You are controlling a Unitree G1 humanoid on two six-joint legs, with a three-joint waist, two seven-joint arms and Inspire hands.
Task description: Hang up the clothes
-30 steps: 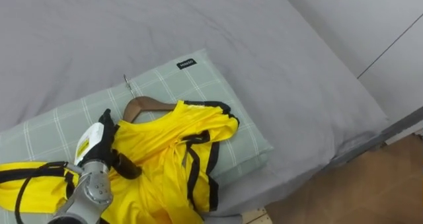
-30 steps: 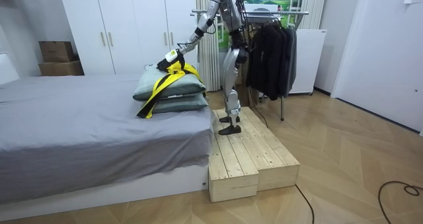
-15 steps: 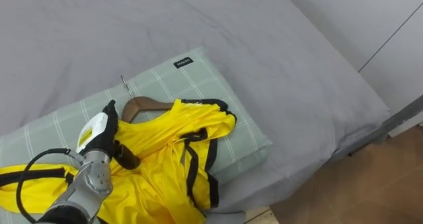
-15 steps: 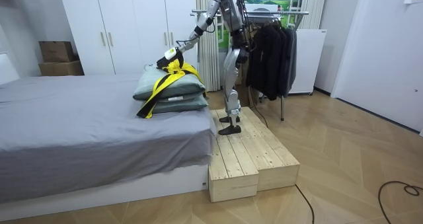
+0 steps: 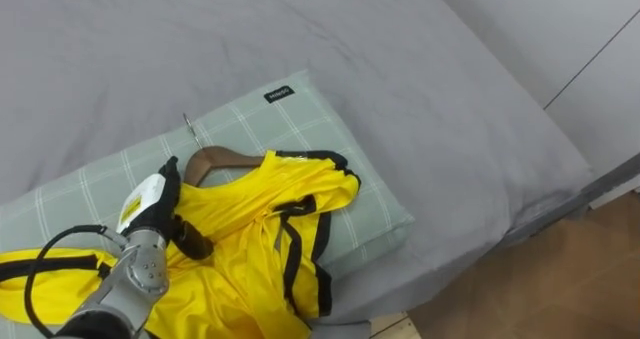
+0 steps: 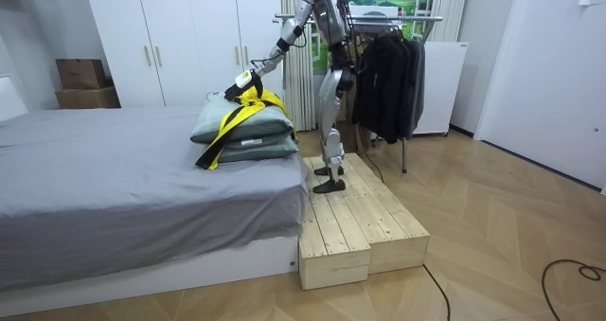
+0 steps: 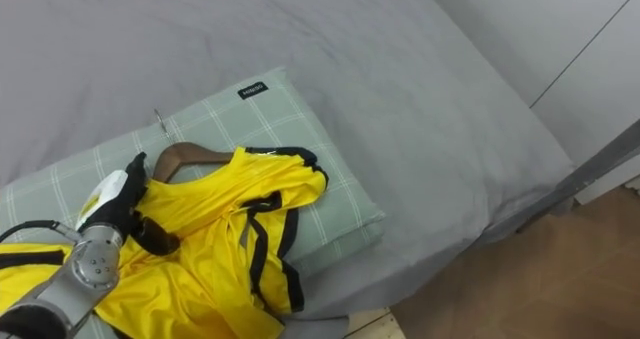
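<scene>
The robot's left hand (image 5: 150, 207) is resting on the yellow sports shirt with black trim (image 5: 250, 229), its fingertips pointing at the near end of the brown wooden hanger (image 5: 225, 159). Whether the fingers are closing on cloth or wood, I cannot tell. Shirt and hanger are lying together on top of the pale green checked pillow (image 5: 300, 114). The hanger is sitting towards the pillow's far edge, with its metal hook (image 5: 192, 129) poking out beyond the collar.

Compared with a second ago, the hand is sitting a little further up the pillow, closer to the hanger's shoulder; over the last half second it is hardly moving at all. The shirt and hanger are lying just as they were — nothing is lifting off the pillow yet. The small slide of the whole scene is the camera's own.

That creep towards the hanger suggests the hand is settling into place for a grasp before the pick-up.

In the room view the robot is standing on the pale wooden platform (image 6: 350, 217) at the pillow end of the grey bed (image 6: 114, 169), arm stretched over the pillow. The clothes rail (image 6: 398, 20) is waiting well away from the pillow, behind the robot.
</scene>
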